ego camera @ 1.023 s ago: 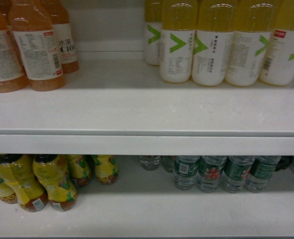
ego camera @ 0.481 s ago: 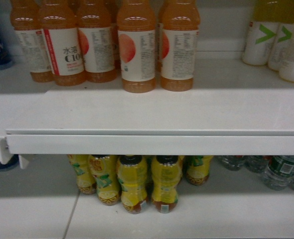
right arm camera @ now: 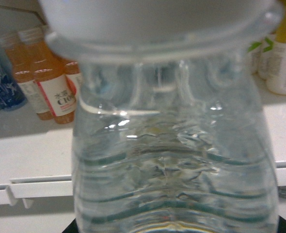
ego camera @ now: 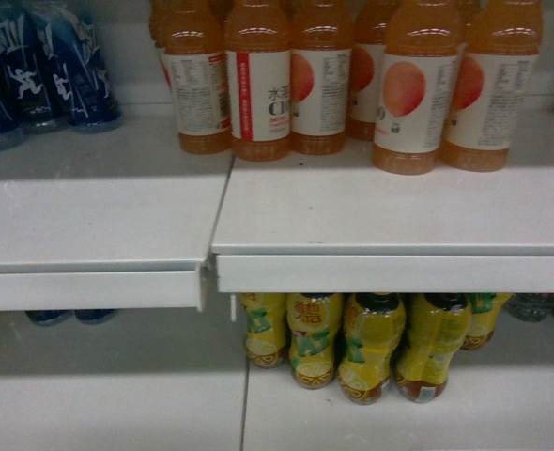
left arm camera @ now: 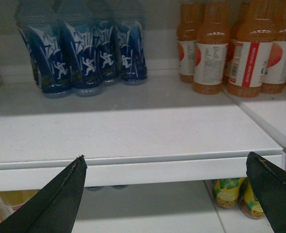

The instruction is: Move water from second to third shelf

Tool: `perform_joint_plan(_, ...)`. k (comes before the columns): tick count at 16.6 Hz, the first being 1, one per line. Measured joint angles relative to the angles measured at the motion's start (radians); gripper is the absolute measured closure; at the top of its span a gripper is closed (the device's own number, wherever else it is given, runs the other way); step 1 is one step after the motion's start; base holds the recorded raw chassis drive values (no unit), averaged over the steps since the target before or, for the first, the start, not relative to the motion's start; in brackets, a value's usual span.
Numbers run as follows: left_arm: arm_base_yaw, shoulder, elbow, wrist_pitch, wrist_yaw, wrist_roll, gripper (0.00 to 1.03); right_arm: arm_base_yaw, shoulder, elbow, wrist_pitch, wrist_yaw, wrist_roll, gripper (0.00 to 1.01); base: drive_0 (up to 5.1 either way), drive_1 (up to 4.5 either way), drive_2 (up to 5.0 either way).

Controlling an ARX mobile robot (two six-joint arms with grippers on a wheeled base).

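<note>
The water (right arm camera: 172,160), a clear ribbed bottle with a white cap (right arm camera: 157,19), fills the right wrist view, upright and very close to the camera. My right gripper (right arm camera: 174,229) is shut on its lower body; only dark finger corners show at the bottom edge. Its label is out of view. In front of a white shelf edge (left arm camera: 148,170), my left gripper (left arm camera: 167,165) hangs open with nothing between its dark fingers (left arm camera: 60,194). Neither gripper shows in the head view. More clear bottles (ego camera: 540,305) peek in at the lower shelf's far right.
Orange drink bottles (ego camera: 352,75) and blue bottles (ego camera: 42,66) stand on the upper shelf (ego camera: 380,216). Yellow bottles (ego camera: 371,343) stand on the shelf below (ego camera: 117,395). The two upper boards meet at a stepped joint (ego camera: 211,272). Yellow-topped white-label bottles (right arm camera: 283,63) stand at the right.
The head view has swung left along the shelves: the orange and yellow bottles slid right, blue bottles came in at the left, and the clear water row moved to the right edge.
</note>
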Motion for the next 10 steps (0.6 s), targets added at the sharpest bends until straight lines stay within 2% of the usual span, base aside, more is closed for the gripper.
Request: perform_joint_plan(10,0.0,0.0,0.0,0.0,0.0,0.0,0.05,0.0,0.0,0.0,0.0,-0.001,0.001,0.58,-5.1,2.36,2.4)
